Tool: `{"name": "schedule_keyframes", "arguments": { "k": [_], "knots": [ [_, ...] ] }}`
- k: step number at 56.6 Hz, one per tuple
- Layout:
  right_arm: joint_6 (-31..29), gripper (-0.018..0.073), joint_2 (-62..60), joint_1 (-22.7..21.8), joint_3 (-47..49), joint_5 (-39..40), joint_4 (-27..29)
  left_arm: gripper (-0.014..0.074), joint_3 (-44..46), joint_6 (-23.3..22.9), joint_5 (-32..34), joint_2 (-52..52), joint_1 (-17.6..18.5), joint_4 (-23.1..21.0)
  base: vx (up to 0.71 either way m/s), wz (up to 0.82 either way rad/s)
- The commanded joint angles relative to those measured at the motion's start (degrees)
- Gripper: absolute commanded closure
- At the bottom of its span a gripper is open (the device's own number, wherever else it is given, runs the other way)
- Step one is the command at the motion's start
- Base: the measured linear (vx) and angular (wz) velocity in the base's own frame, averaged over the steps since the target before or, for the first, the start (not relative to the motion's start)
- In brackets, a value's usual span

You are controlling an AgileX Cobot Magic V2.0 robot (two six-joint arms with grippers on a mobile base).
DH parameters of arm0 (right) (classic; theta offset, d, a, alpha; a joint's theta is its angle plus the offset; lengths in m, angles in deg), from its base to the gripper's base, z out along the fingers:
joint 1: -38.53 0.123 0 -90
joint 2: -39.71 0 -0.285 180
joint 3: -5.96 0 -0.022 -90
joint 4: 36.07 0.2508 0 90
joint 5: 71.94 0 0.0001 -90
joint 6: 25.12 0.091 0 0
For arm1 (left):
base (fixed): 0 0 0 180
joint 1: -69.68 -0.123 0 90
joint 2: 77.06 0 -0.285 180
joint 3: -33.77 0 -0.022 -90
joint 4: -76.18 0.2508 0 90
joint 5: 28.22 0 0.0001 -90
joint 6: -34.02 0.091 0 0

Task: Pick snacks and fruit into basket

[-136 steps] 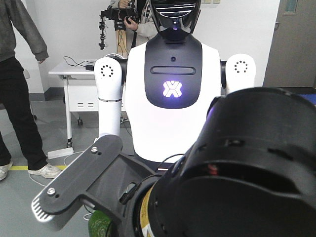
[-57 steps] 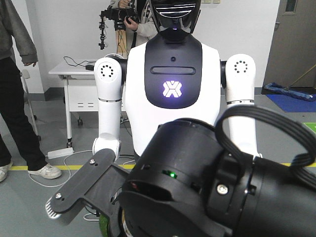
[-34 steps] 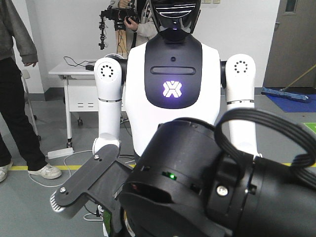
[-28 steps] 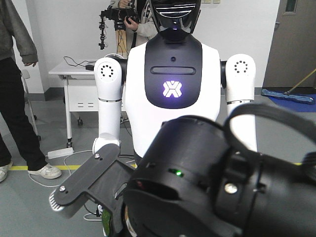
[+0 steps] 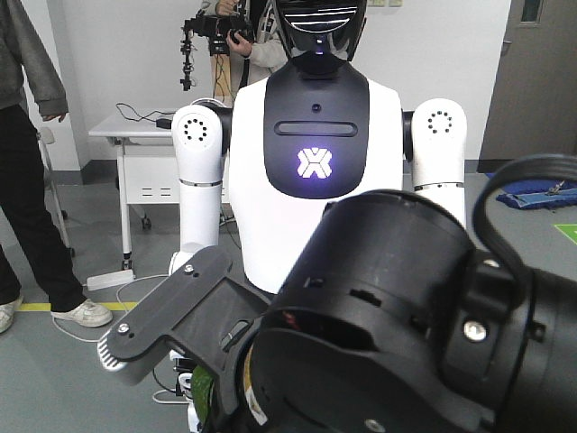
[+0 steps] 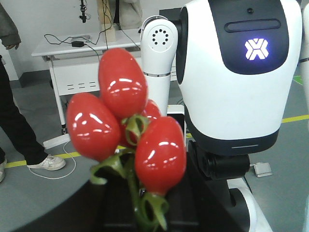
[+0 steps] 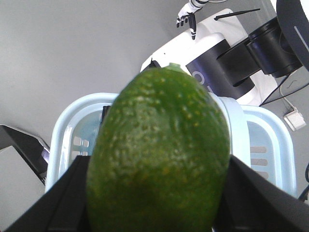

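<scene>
Grey floor; basket [image 7: 263, 145] apparently below pincer-held green fruit [image 7: 159, 154].

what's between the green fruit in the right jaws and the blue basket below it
Nothing shows between them: in the right wrist view the bumpy dark green oval fruit hangs directly over the light blue slatted plastic basket, hiding its middle.

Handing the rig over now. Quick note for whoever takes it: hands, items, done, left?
Left hand: shut on a bunch of red cherry tomatoes, held up facing the white humanoid robot.
Right hand: shut on a green avocado, held over the light blue basket.
Done: both items picked.
Left: drop the avocado in, then bring the tomatoes to the basket. Basket contents mostly hidden; other snacks and fruit not in view.
</scene>
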Motion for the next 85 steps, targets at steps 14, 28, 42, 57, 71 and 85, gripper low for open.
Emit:
{"name": "schedule_keyframes", "arguments": {
  "k": [14, 28, 42, 57, 71, 85],
  "knots": [
    [-0.33, 0.0043, -2.47, -0.32, 1.76, -1.48, -1.29, 0.0600, 1.71, -0.45, 5.13, -0.16, 0.02, -0.27, 0.00, 0.00],
    [-0.33, 0.0043, -2.47, -0.32, 1.76, -1.48, -1.86, 0.0600, 1.71, -0.40, 5.14, -0.16, 0.02, -0.22, 0.00, 0.00],
    [-0.33, 0.0043, -2.47, -0.32, 1.76, -1.48, -3.26, 0.0600, 1.71, -0.40, 5.14, -0.16, 0.02, -0.22, 0.00, 0.00],
    [-0.60, 0.0043, -2.53, -0.32, 1.76, -1.48, -3.31, 0.0600, 1.71, -0.40, 5.14, -0.16, 0.02, -0.22, 0.00, 0.00],
    [-0.71, 0.0043, -7.56, -0.27, 1.76, 2.46, -5.24, 0.0600, 1.71, -0.40, 5.01, -0.16, 0.02, -0.27, 0.00, 0.00],
    [0.08, 0.0046, -21.09, -0.27, 1.76, 15.79, -10.23, 0.0600, 1.71, -0.40, 4.88, -0.16, 0.02, -0.27, 0.00, 0.00]
  ]
}}
